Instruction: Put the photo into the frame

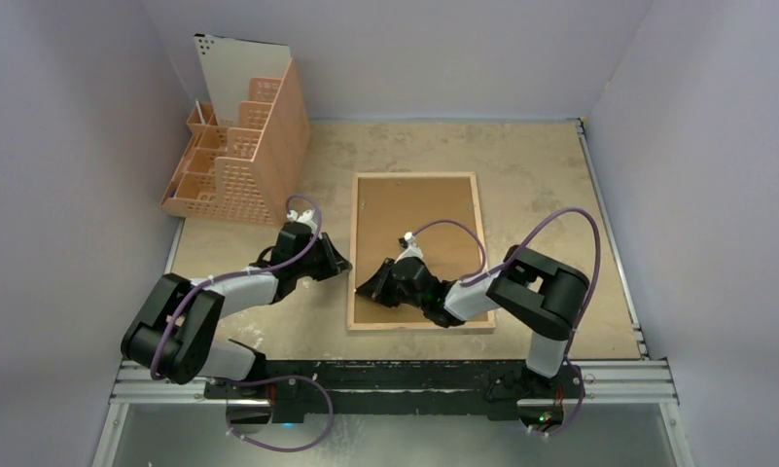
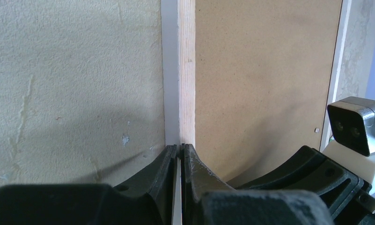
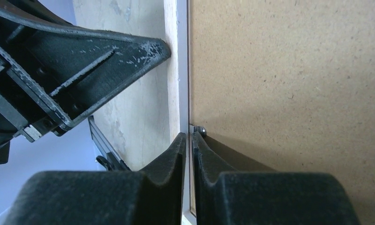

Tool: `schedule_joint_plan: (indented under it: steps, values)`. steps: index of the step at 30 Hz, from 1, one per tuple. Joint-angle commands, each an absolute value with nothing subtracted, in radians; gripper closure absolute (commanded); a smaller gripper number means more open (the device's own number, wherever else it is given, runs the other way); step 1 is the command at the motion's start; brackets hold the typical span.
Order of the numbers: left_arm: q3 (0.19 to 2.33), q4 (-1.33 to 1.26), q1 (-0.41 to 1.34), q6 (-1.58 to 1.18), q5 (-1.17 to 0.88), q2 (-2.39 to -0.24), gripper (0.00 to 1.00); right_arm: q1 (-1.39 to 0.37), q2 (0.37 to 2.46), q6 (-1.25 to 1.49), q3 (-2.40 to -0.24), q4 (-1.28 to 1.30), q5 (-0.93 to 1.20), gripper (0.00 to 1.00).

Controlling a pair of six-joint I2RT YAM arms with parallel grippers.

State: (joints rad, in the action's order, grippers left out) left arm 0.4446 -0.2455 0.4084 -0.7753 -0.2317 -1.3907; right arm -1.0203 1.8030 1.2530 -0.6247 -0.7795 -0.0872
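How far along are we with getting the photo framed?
Done: the brown backing sheet lies inside the face-down frame. In hand: the left pincer and right pincer, both nearly closed, sit at its left rim, the right by a small metal clip. Left: unknown; the photo is not visible anywhere.

Organizer rack [image 1: 237, 146] far left, open tabletop [image 1: 550, 185] right of frame [image 1: 416, 176]

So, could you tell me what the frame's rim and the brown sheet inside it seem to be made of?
The rim of the frame looks like bare pale wood: fine lengthwise grain, no gloss. The backing sheet looks like brown hardboard or similar fibreboard: matte, finely speckled, no grain.
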Motion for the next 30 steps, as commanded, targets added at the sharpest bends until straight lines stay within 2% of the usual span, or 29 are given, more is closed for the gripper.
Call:
schedule_joint_plan:
  steps: [1,8,13,18,26,30]
  values:
    - [0.407,-0.146,0.419,-0.770,-0.246,-1.382,0.90,-1.025,1.832,1.220,-0.635,-0.850,-0.113,0.85]
    - [0.405,-0.148,0.420,-0.774,-0.246,-1.379,0.90,-1.025,1.812,1.220,-0.611,-0.912,-0.093,0.83]
    - [0.425,-0.123,0.420,-0.759,-0.235,-1.365,0.90,-1.024,1.714,1.224,-0.549,-0.951,-0.096,0.80]
    - [0.435,-0.127,0.420,-0.753,-0.229,-1.345,0.83,-1.022,1.616,1.219,-0.526,-0.853,-0.141,0.75]
    - [0.437,-0.152,0.420,-0.747,-0.252,-1.350,0.70,-0.996,1.682,1.192,-0.569,-0.810,-0.121,0.62]
    - [0.439,-0.167,0.420,-0.747,-0.257,-1.372,0.73,-0.978,1.717,1.136,-0.603,-0.823,-0.083,0.60]
